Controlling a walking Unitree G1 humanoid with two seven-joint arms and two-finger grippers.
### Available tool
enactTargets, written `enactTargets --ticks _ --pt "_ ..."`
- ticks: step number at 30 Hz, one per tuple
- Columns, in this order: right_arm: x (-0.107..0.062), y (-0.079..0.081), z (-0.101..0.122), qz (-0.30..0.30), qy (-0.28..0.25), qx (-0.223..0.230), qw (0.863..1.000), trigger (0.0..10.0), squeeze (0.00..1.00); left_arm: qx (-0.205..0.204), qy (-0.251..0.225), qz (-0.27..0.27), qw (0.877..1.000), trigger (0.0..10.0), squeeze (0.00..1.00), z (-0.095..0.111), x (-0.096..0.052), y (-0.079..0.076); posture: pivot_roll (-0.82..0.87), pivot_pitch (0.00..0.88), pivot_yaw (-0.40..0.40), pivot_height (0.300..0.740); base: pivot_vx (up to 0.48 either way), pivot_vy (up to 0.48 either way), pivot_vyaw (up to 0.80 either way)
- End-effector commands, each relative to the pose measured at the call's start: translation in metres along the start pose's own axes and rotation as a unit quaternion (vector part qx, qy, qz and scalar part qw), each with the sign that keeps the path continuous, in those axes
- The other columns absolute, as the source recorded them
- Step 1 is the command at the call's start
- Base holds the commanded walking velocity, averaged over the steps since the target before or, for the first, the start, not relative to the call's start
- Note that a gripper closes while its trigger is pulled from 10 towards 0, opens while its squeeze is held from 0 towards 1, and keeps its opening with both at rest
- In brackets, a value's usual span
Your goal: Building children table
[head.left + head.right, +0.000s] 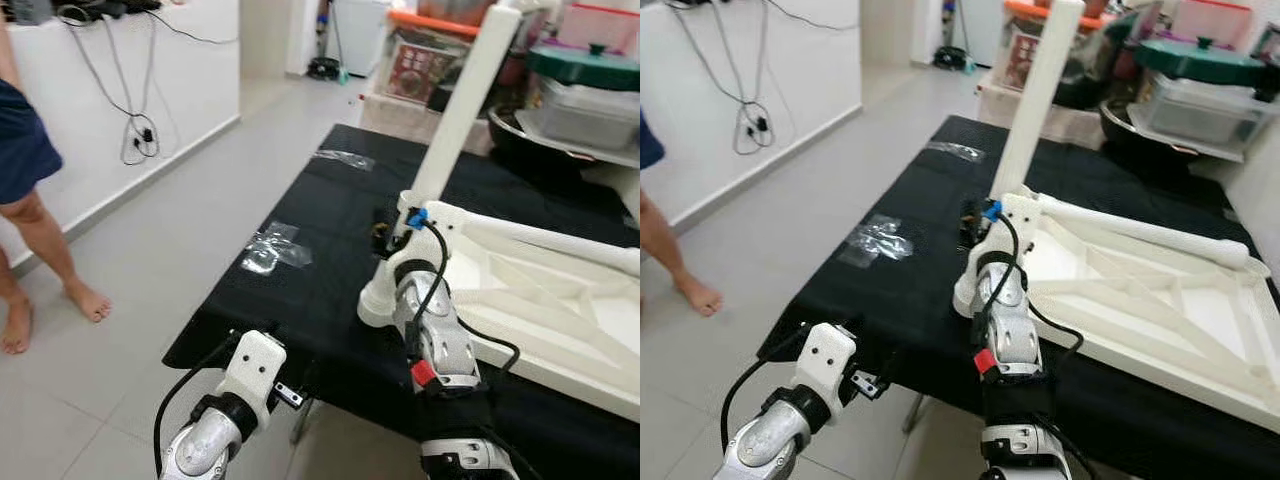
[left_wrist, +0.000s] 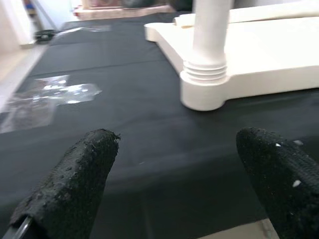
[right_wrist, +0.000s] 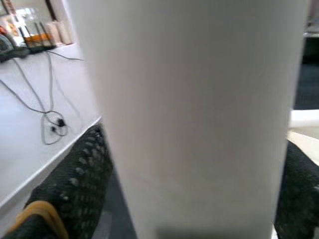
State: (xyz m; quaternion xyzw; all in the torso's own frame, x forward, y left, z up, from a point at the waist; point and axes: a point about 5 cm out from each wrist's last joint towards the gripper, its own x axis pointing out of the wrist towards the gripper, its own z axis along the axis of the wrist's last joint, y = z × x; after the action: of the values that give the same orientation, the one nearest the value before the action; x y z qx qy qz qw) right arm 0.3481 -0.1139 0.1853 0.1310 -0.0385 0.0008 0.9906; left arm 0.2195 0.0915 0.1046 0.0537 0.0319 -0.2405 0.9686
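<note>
black-draped table (image 1: 330, 215) carries the white tabletop (image 1: 540, 300), lying underside up toward the robot's right. one white leg (image 1: 462, 110) stands upright in the tabletop's near-left corner socket; another leg (image 1: 1140, 232) lies across the frame. right gripper (image 3: 189, 164) clasps the upright leg, fingers on both sides. left gripper (image 2: 174, 184) spread, holding nothing, at the table's near edge. clear plastic wrap (image 1: 272, 248) on the cloth. person's bare legs (image 1: 45, 260) by the wall.

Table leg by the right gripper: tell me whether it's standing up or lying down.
Standing up, leaning slightly. The table leg rises from the tabletop's corner socket, and the right gripper grips it.
</note>
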Motion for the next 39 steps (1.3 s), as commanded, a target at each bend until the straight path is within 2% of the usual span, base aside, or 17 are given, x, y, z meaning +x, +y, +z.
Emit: enactTargets --ticks 1,2,3,4,6,11,17,18,19,23,24,29,31,36,37,38,39 --pt "-0.005 0.020 -0.010 0.026 0.014 0.056 0.998 10.0 0.00 -0.003 0.004 -0.005 1.000 10.0 0.00 -0.003 0.000 -0.002 0.12 0.000 -0.125 0.740 0.000 0.000 0.00" --pt "0.000 0.019 -0.006 0.080 0.015 0.078 0.994 10.0 0.00 -0.003 0.003 -0.005 1.000 10.0 0.00 -0.002 0.000 -0.002 0.12 0.000 -0.125 0.740 0.000 0.000 0.00" --pt "0.000 0.027 0.004 0.281 0.036 0.108 0.953 10.0 0.00 -0.003 0.002 -0.005 1.000 10.0 0.00 -0.002 0.001 -0.002 0.12 0.000 -0.123 0.740 0.000 0.000 0.00" --pt "0.000 0.027 0.004 0.281 0.036 0.108 0.953 10.0 0.00 -0.003 0.002 -0.005 1.000 10.0 0.00 -0.002 0.001 -0.002 0.12 0.000 -0.123 0.740 0.000 0.000 0.00" --pt "-0.012 0.026 0.010 0.427 0.070 0.112 0.894 10.0 0.00 -0.005 0.001 -0.005 1.000 10.0 0.00 -0.002 0.001 -0.002 0.12 0.000 -0.123 0.740 0.000 0.000 0.00" --pt "-0.014 0.016 0.012 0.498 0.092 0.059 0.860 10.0 0.00 -0.004 0.001 -0.006 1.000 10.0 0.00 -0.002 0.002 -0.001 0.12 0.000 -0.130 0.740 0.000 0.000 0.00" --pt "-0.005 0.024 0.012 0.603 0.113 -0.040 0.789 10.0 0.00 -0.001 -0.002 -0.005 1.000 10.0 0.00 -0.001 0.003 0.000 0.13 0.000 -0.126 0.740 0.000 0.000 0.00" --pt "0.000 0.027 0.010 0.597 0.111 -0.056 0.792 10.0 0.00 0.000 -0.002 -0.005 1.000 10.0 0.00 0.000 0.003 0.000 0.14 0.000 -0.131 0.740 0.000 0.000 0.00" --pt "0.009 0.031 0.011 0.567 0.102 -0.064 0.815 0.0 0.00 0.001 -0.002 -0.005 1.000 10.0 0.00 0.000 0.003 -0.001 0.15 0.000 -0.138 0.740 0.000 0.000 0.00" --pt "0.019 0.035 0.011 0.527 0.085 -0.076 0.842 0.0 0.00 0.002 -0.002 -0.004 1.000 10.0 0.00 0.000 0.003 -0.001 0.15 0.000 -0.132 0.740 0.000 0.000 0.00" --pt "0.024 0.032 0.012 0.479 0.067 -0.086 0.871 0.0 0.00 0.002 -0.003 -0.004 1.000 10.0 0.00 0.001 0.002 -0.001 0.14 0.000 -0.132 0.740 0.000 0.000 0.00" --pt "0.025 0.024 0.010 0.434 0.059 -0.077 0.895 0.0 0.00 0.000 -0.002 -0.004 1.000 10.0 0.00 0.001 0.002 -0.001 0.13 0.000 -0.123 0.740 0.000 0.000 0.00" --pt "0.025 0.011 0.004 0.341 0.055 -0.052 0.937 0.0 0.00 -0.001 -0.001 -0.004 1.000 10.0 0.00 0.001 0.002 -0.001 0.13 0.000 -0.122 0.740 0.000 0.000 0.00" --pt "0.027 0.003 -0.001 0.277 0.054 -0.038 0.958 0.0 0.00 -0.001 -0.002 -0.005 1.000 10.0 0.00 0.001 0.002 -0.001 0.13 0.000 -0.122 0.740 0.000 0.000 0.00" --pt "0.022 -0.007 -0.004 0.136 0.038 -0.041 0.989 0.0 0.00 -0.001 -0.002 -0.004 1.000 10.0 0.00 0.001 0.002 0.000 0.11 0.000 -0.115 0.740 0.000 0.000 0.00" --pt "0.022 -0.007 -0.004 0.136 0.038 -0.041 0.989 0.0 0.00 -0.001 -0.002 -0.004 1.000 10.0 0.00 0.001 0.002 0.000 0.11 0.000 -0.115 0.740 0.000 0.000 0.00" --pt "0.012 -0.019 -0.006 -0.003 0.024 -0.032 0.999 0.0 0.00 -0.002 -0.001 -0.004 1.000 10.0 0.00 0.001 0.001 0.000 0.12 0.000 -0.121 0.740 0.000 0.000 0.00"
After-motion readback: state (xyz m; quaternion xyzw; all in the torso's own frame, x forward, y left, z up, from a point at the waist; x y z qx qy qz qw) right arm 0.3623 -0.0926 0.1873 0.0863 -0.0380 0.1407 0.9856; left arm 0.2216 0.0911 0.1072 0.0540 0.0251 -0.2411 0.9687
